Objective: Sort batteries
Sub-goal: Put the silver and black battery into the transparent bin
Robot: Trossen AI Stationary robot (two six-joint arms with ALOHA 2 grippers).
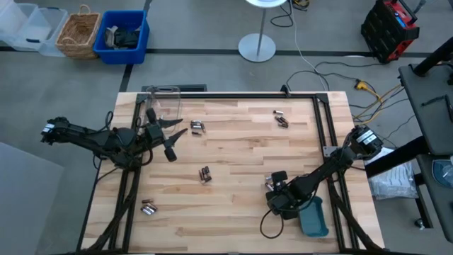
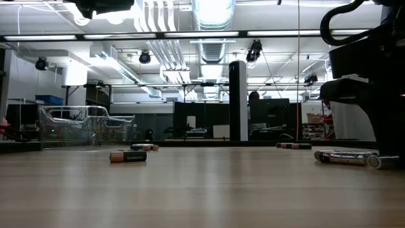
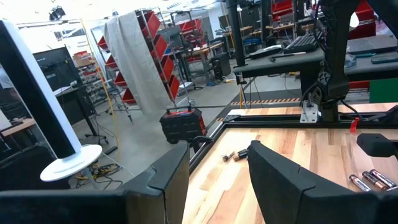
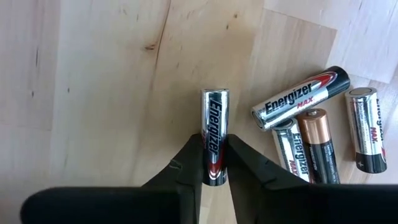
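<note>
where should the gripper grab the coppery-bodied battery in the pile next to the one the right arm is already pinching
Grip the coppery-bodied battery across its round body near mid-length, coming straight down from above. It lies flat on the table, wedged between silver cells, so jaw room is tight; the black end looks freest. The right gripper is shut on an Energizer cell.

Bright ceiling lights, soft shadows, sharp focus.
</note>
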